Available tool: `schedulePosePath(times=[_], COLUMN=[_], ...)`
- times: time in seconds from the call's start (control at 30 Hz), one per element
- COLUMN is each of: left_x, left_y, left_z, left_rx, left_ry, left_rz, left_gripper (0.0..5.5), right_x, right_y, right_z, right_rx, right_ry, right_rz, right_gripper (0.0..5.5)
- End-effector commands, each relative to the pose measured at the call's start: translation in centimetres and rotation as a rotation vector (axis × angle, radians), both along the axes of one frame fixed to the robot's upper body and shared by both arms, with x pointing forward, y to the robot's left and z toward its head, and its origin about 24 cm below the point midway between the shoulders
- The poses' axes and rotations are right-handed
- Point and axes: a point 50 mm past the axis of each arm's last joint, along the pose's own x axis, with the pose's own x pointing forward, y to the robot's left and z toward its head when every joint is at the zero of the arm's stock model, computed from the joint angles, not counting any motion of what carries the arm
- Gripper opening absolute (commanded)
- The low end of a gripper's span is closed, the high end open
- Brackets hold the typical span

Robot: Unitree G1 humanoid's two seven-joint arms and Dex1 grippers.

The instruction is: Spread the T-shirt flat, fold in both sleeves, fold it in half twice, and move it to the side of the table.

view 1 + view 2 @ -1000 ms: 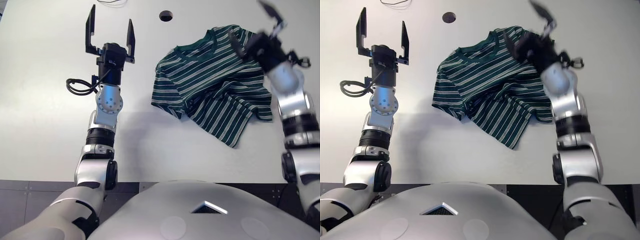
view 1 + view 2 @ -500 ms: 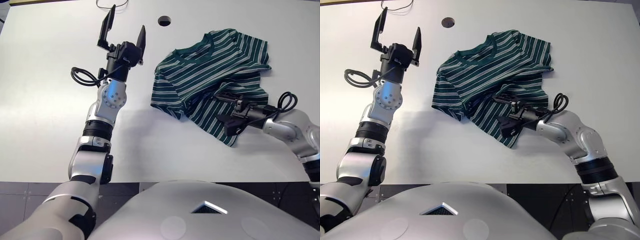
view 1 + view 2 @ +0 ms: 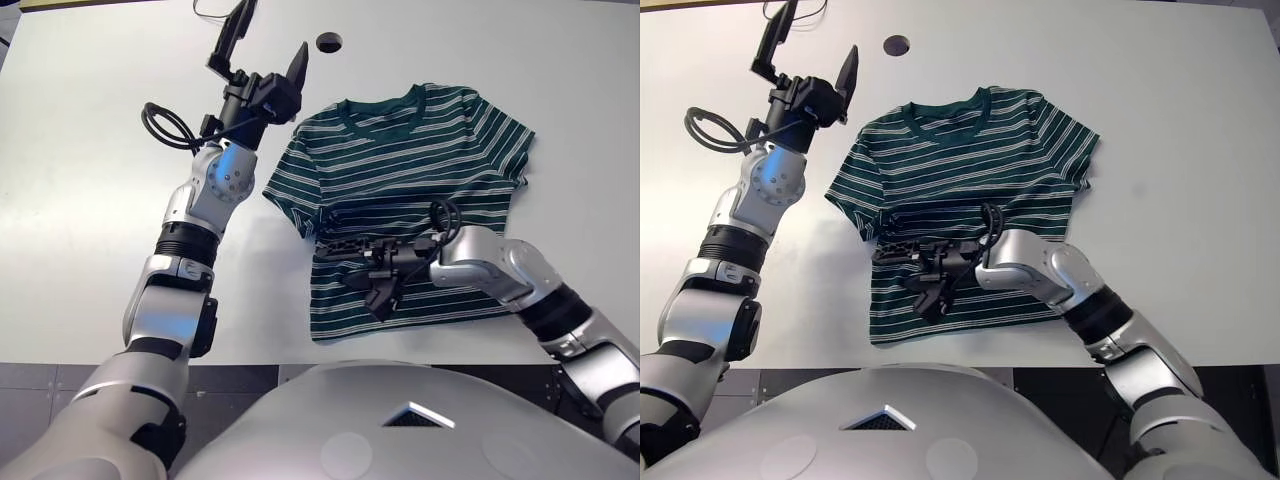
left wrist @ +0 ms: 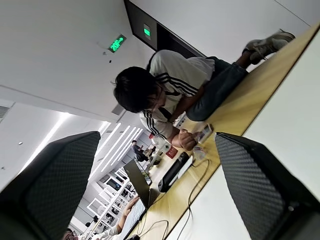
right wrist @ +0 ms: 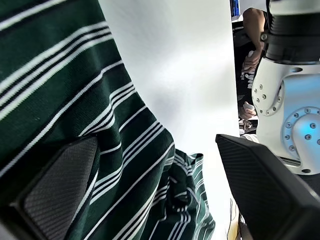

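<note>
The green T-shirt (image 3: 410, 180) with white stripes lies mostly flat on the white table (image 3: 80, 200), collar toward the far edge, with a crease across its middle. My right gripper (image 3: 352, 275) lies low over the shirt's near-left part, open, its fingers (image 5: 60, 185) spread with striped cloth (image 5: 50, 75) under them. Above the table by the shirt's far-left sleeve, my left gripper (image 3: 265, 50) is raised and open; nothing sits between its fingers (image 4: 50, 185).
A dark round hole (image 3: 327, 42) is in the table beyond the collar. A thin black cable (image 3: 215, 8) lies at the far edge. The table's front edge runs just below the shirt's hem. Bare table lies left and right of the shirt.
The shirt went from a crumpled heap to spread out. My right gripper swung from the shirt's far right to its near-left part. My left gripper moved right, toward the sleeve.
</note>
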Motion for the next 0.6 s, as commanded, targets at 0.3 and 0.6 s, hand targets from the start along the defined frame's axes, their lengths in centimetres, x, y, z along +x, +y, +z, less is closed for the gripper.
schedulePosePath(times=[0.3, 0.6], left_x=[1.6, 1.4], left_y=[0.7, 0.3], left_z=[-3.3, -2.8], left_rx=[0.484, 0.715], left_ry=[0.251, 0.322], left_rz=[-0.088, -0.318], left_gripper=[4.25, 4.25], right_x=[0.6, 3.8], right_y=[-2.4, -5.0], right_z=[8.7, 10.8], right_rx=[0.403, 0.537], right_ry=[0.126, 0.049], right_rz=[-0.041, -0.292], right_gripper=[4.34, 4.34])
